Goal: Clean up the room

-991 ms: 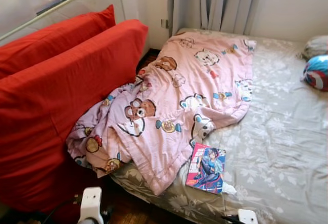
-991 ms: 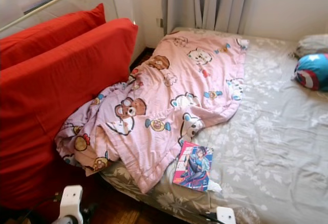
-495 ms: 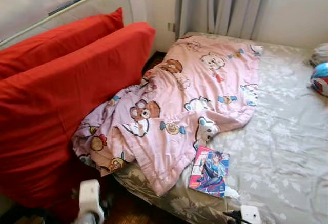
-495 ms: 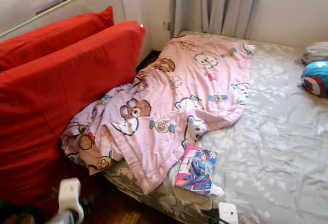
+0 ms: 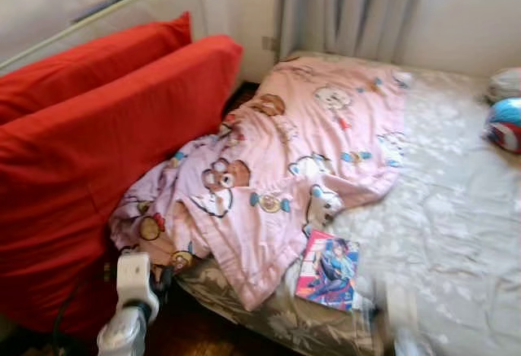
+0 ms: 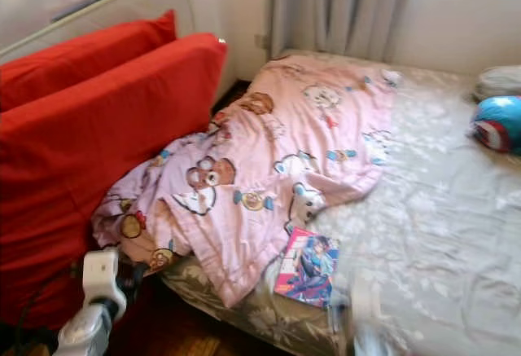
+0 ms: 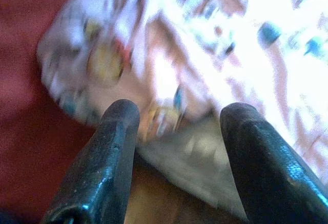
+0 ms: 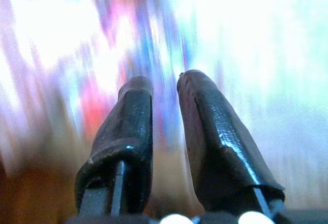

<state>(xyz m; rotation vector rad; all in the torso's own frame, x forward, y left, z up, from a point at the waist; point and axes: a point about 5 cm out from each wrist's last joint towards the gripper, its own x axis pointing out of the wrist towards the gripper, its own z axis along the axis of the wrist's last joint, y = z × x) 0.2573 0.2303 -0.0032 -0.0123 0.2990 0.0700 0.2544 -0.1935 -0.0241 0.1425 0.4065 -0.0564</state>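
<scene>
Both arms have risen toward the bed [image 5: 456, 234]. Left claw [image 7: 177, 147] gapes empty by the rumpled blanket [image 5: 277, 169]; right claw [image 8: 164, 131], nearly closed, holds nothing. Book [image 5: 327, 270] still unmoved; tidying barely begun.

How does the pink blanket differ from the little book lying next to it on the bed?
The blanket is big, soft and rumpled, spilling over the edge of the bed toward the red cushions; the book is small, flat and stiff, lying wholly on the bed near its edge. The blanket is pale pink with cartoon bears and animals scattered over it; the book's cover shows one blue and pink cartoon figure. Both carry cartoon pictures and rest on the grey flowered sheet.
</scene>
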